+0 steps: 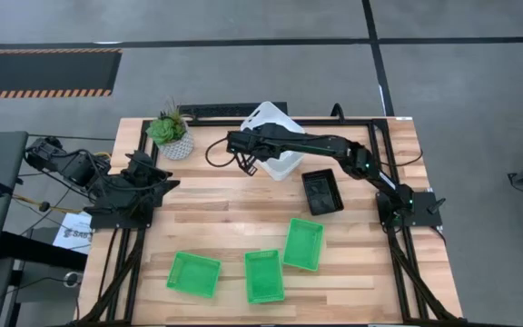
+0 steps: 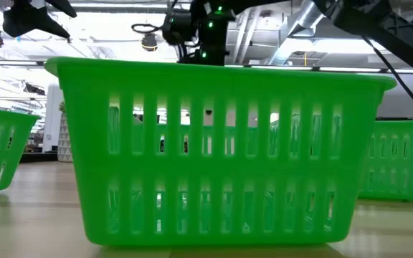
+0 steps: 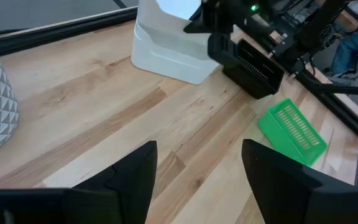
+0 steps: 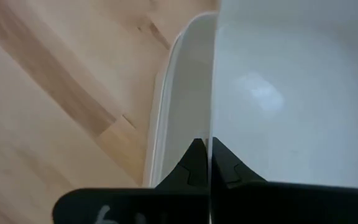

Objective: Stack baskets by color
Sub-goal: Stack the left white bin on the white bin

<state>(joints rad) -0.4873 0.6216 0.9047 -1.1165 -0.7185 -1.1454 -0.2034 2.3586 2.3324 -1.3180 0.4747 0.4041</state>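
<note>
My right gripper [image 1: 254, 150] is at the table's far middle, shut on a white basket [image 1: 267, 119] that is tilted over a second white basket [image 1: 285, 163] standing on the wood. A black basket [image 1: 322, 192] sits just right of them. Three green baskets [image 1: 194, 273] [image 1: 264, 275] [image 1: 303, 243] rest on their bottoms along the near side. The middle green basket [image 2: 221, 150] fills the low view. My left gripper [image 3: 194, 180] hangs open at the table's left edge, holding nothing. My right gripper pinches the thin side wall [image 4: 212, 106] of the upper white basket at its rim, one finger inside and one outside. The fingers slant down from above. The basket is tilted and lifted, partly over the lower white basket [image 4: 178, 93]; whether the two touch does not show.
A potted green plant [image 1: 171, 134] in a white patterned pot stands at the far left. A black frame rail [image 1: 216, 113] runs along the table's far edge. Bare wood lies in the table's middle, between the white baskets and the green ones.
</note>
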